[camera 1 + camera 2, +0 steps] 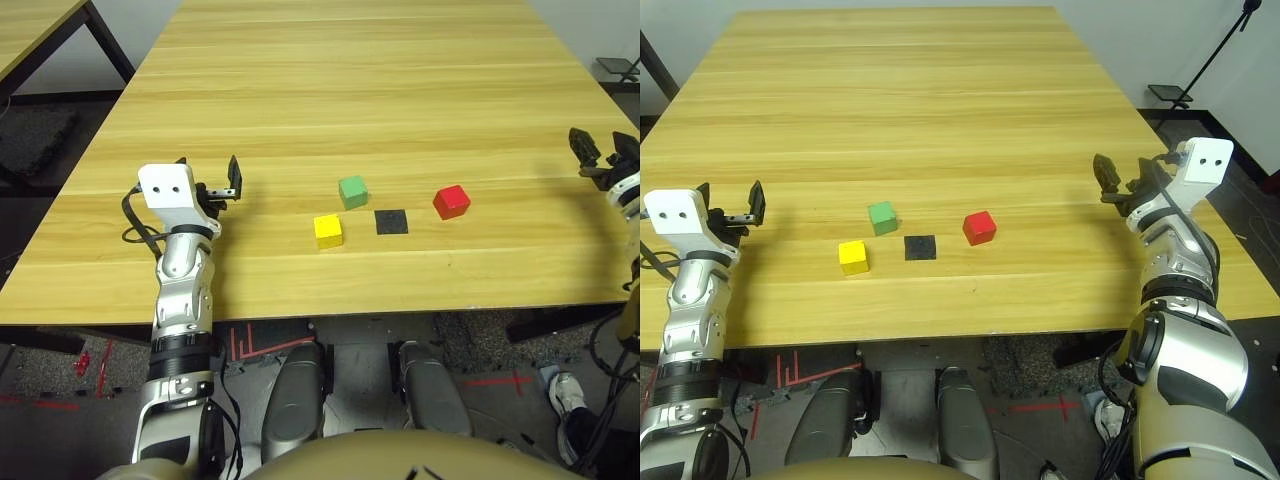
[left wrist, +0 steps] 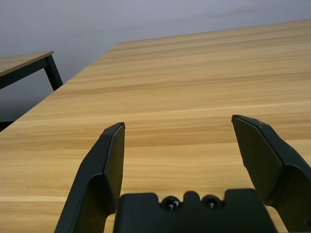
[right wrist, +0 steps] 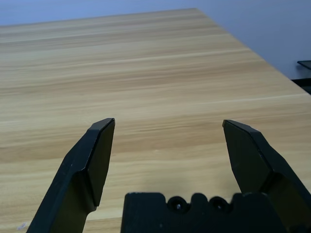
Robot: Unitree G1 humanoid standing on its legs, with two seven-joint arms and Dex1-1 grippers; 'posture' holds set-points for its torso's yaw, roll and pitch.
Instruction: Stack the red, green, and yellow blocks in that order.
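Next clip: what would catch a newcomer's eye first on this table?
Three small cubes sit apart near the table's front edge: the yellow block nearest the robot's left, the green block just behind it, the red block to the right. A flat black square patch lies between yellow and red. The left end effector and right end effector stand open and empty, far out on either side.

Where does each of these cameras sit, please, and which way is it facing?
Left eye: head, looking down at the table; left pincer raised left of the blocks.
Right eye: same scene; yellow block, green block, red block, right pincer.
Left wrist: along its open fingers over bare tabletop.
Right wrist: likewise, open fingers.
Both wrist views share the tabletop.
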